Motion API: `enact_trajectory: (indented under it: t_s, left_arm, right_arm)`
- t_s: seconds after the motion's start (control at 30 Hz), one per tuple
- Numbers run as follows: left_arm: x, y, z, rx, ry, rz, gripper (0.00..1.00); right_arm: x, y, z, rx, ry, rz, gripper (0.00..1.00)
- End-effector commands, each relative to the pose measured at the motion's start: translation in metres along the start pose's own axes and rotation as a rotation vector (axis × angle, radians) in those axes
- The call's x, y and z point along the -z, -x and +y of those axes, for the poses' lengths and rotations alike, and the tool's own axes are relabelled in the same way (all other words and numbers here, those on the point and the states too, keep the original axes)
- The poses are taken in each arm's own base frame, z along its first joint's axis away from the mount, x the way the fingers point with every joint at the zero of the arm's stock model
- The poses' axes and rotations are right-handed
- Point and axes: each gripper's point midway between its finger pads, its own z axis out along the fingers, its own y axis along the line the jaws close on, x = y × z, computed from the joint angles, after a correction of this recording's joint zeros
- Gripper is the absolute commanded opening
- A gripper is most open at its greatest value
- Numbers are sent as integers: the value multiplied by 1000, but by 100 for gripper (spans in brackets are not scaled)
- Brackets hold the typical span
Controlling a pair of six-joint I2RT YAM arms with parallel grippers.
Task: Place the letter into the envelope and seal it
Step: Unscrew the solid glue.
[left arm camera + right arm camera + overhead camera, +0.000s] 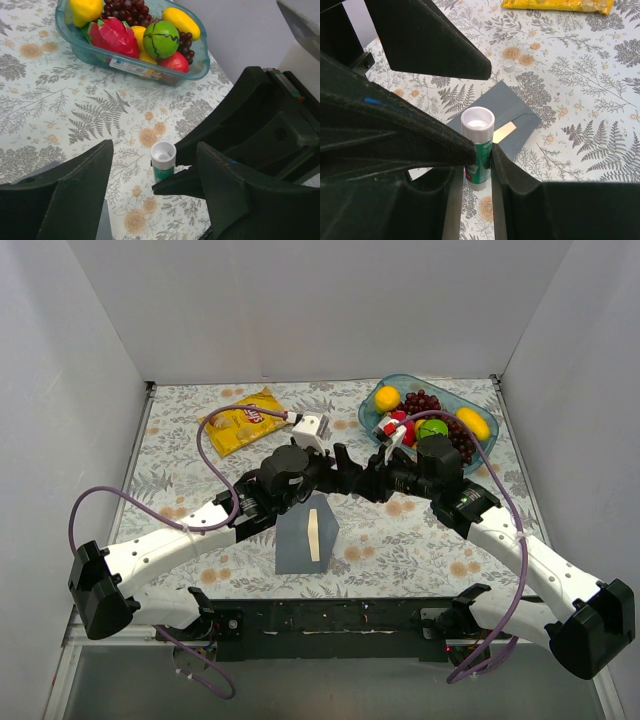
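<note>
The slate-blue envelope lies flat on the table in front of both arms. A cream strip of the letter shows in its opening, and the wrist view shows the same envelope and letter. My right gripper is shut on an uncapped green-and-white glue stick, held upright above the envelope's edge. My left gripper is open, its fingers standing wide on either side of the glue stick without touching it.
A small white cap lies on the cloth beyond the envelope. A teal bowl of fruit stands at the back right. A yellow crisp bag and a small white object lie at the back left.
</note>
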Motion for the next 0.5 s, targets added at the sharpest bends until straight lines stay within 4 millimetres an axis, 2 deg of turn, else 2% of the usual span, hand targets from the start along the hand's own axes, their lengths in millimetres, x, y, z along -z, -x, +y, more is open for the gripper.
enact_trajectory:
  t_s: [0.0,0.13,0.17,0.3,0.4,0.47]
  left_arm:
    - [9,1,-14,12,-82,2,59]
    - [9,-3,-18,14,-106,15,53]
    - [9,-4,-18,17,-107,17,53]
    - [9,-6,-17,24,-108,19,49]
    - [9,-6,-17,32,-109,14,40]
    - [10,-5,-17,37,-110,12,29]
  right_arm:
    - [5,30,11,37,27,-94,1]
    - [7,29,12,33,25,-98,1]
    - [8,36,13,47,28,-127,1]
    - [11,40,14,56,25,-146,1]
    - [12,40,15,56,27,-148,1]
    - [12,40,16,56,32,-147,1]
